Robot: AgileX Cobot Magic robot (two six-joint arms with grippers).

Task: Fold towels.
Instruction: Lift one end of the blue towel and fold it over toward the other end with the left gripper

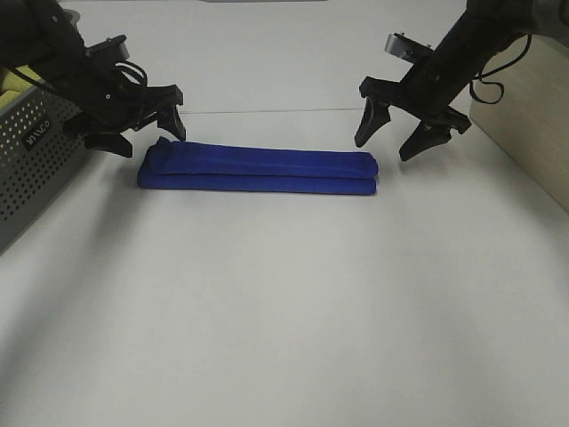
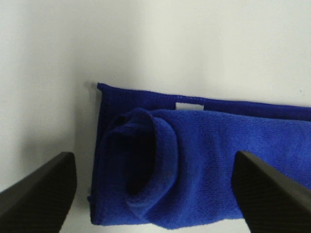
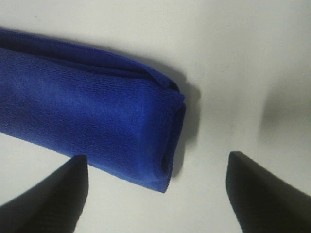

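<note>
A royal-blue towel [image 1: 258,171] lies folded into a long narrow strip on the white table, running left to right. My left gripper [image 1: 142,132] hovers open just above and behind its left end, holding nothing. In the left wrist view the towel [image 2: 194,165] shows a looped fold at that end and a small white tag [image 2: 188,106] at its far edge, between the two dark fingers [image 2: 41,194]. My right gripper [image 1: 398,138] hangs open a little above and to the right of the right end. In the right wrist view the towel's layered end [image 3: 97,131] lies free between the spread fingers [image 3: 48,199].
A grey perforated basket [image 1: 36,151] with a yellow-green cloth [image 1: 13,82] inside stands at the left edge, close to my left arm. A light wooden panel [image 1: 524,124] rises at the right. The white table [image 1: 284,311] stretches toward the front.
</note>
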